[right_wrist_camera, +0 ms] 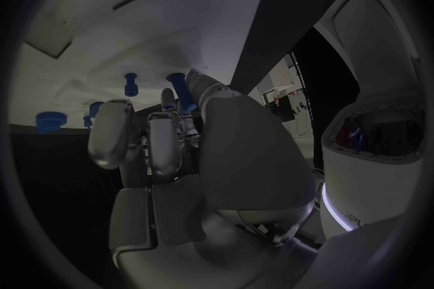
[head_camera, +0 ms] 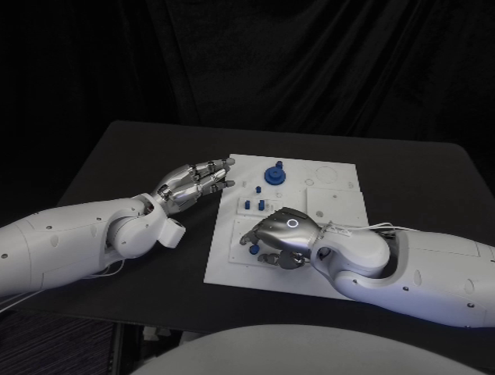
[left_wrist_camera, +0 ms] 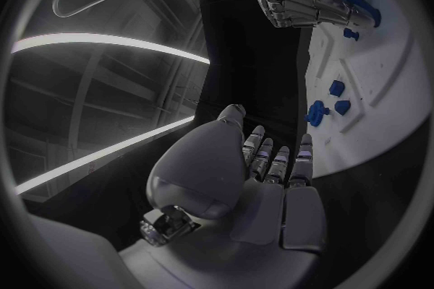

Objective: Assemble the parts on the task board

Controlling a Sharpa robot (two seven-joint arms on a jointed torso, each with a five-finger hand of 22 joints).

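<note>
Plainly, my right hand [head_camera: 279, 237] curls on the task board [head_camera: 326, 199], hiding parts; whether it grips one, I cannot tell. My left hand [head_camera: 194, 183] hovers beside the board's left edge, fingers extended, holding nothing.

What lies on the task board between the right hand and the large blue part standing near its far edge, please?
In the head view, a cluster of small blue parts sits on the task board between the right hand and the large blue part.

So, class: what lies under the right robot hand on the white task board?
Under the right robot hand a blue part shows beside its fingers on the task board. The hand covers whatever else lies beneath.
</note>
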